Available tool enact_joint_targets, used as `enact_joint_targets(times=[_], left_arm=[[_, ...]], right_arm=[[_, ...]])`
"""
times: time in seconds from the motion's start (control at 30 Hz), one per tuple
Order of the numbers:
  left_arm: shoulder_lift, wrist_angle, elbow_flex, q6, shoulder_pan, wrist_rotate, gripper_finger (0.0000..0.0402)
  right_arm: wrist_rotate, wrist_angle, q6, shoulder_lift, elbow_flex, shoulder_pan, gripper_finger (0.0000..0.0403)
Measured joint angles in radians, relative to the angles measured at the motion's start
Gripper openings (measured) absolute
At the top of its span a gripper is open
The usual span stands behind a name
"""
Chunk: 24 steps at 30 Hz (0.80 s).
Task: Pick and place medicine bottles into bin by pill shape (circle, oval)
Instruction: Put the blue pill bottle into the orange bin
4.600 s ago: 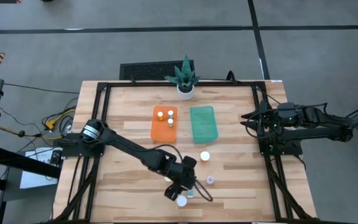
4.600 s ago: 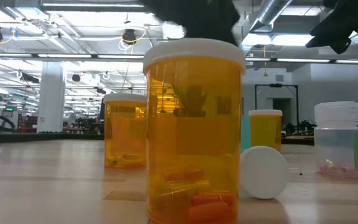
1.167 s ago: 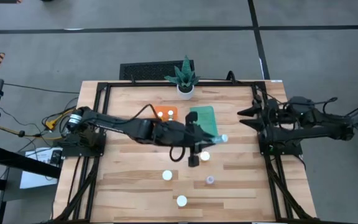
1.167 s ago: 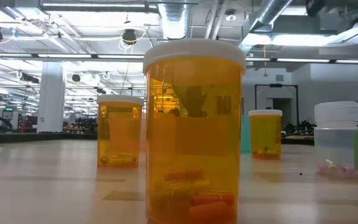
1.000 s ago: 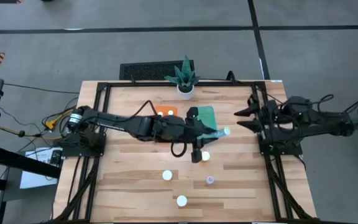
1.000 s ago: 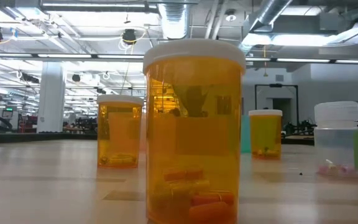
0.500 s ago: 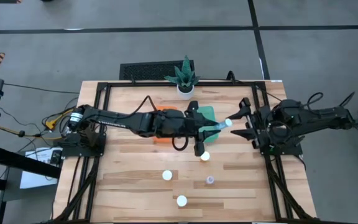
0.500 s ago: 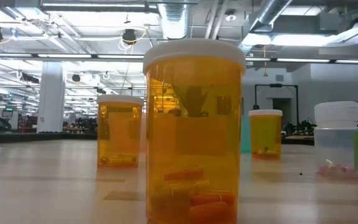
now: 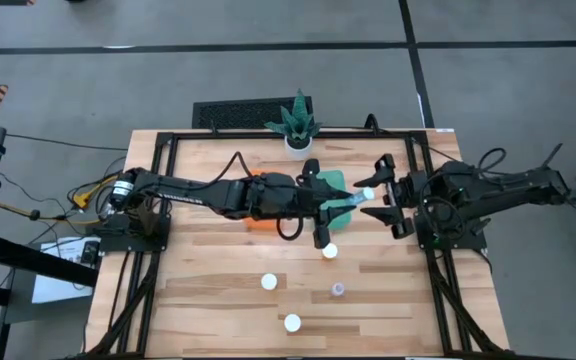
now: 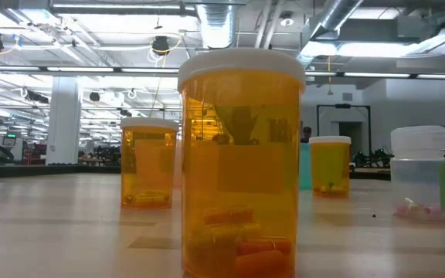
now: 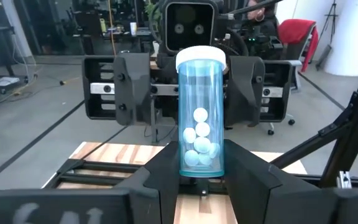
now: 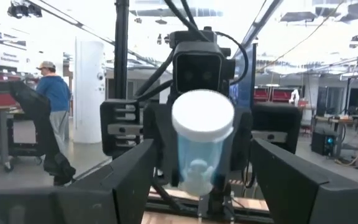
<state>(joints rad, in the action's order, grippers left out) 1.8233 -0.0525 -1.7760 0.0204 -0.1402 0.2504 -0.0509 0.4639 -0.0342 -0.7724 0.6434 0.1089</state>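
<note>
High view shows the wooden counter [image 9: 208,290] with the orange bin [image 9: 259,222] and the green bin [image 9: 334,181] side by side near its far edge. Over the green bin the left tool [image 9: 340,207] grips a bluish-clear bottle [image 9: 358,199] by its base, cap pointing to the right tool [image 9: 376,192], whose jaws stand wide on both sides of the cap, not touching it. I judge this is a handover, and the free cap end leaves room to grasp. White round pills show inside, so it belongs to the circle bin. Four capped bottles [image 9: 291,322] stand on the near half of the counter
</note>
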Motion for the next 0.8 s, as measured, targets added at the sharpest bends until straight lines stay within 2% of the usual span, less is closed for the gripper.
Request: enact_joint_targets(times=[0.4,0.8], left_arm=[[0.000,0.019,0.000,-0.020,0.006,0.044,0.0105],[0.000,0.018,0.000,-0.019,0.009,0.044,0.0105]], right_arm=[[0.001,0.016,-0.001,-0.002,0.000,0.000,0.0277],[0.054,0.016,-0.004,-0.002,0.000,0.000,0.0210]])
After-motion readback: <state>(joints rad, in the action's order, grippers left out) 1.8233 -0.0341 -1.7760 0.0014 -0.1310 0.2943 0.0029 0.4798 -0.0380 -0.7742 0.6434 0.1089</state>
